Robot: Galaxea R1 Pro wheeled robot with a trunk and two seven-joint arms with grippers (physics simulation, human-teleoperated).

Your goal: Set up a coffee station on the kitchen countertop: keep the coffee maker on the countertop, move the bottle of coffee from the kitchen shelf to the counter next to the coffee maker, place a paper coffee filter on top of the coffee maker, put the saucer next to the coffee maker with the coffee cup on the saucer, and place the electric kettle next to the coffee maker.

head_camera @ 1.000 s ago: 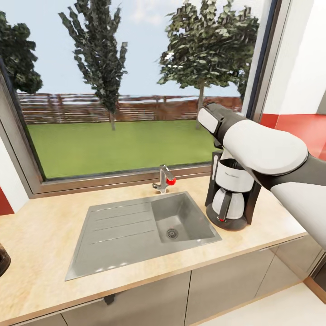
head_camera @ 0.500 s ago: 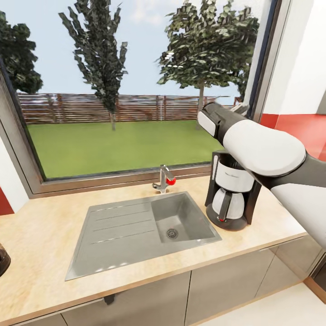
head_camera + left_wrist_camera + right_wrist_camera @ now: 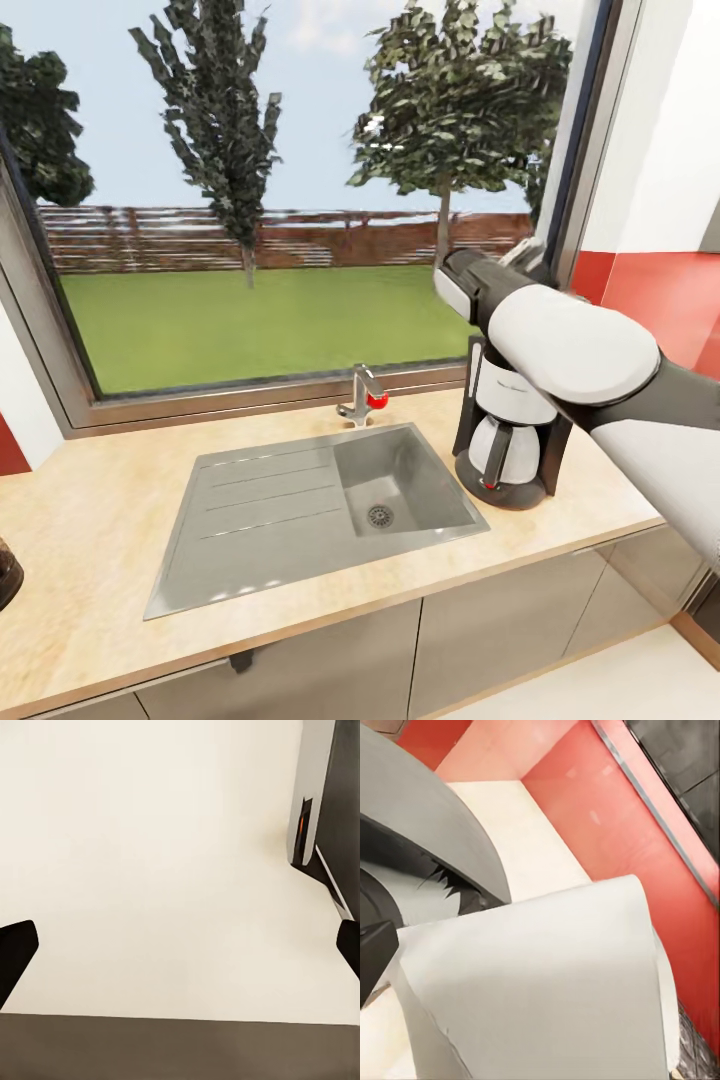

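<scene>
Over on right end of kitchen countertop (image 3: 90, 520), coffee maker (image 3: 508, 430) sits upright just beside sink (image 3: 300, 505). My right arm (image 3: 570, 345) reaches across above machine's top, blocking my head view of it. Right wrist cam: paper coffee filter (image 3: 540, 982) big and white up close, pinched in right gripper, one dark fingertip (image 3: 375, 952) at its edge. Left gripper (image 3: 180, 952) released, fingers wide apart, nothing between, pale floor beyond.
</scene>
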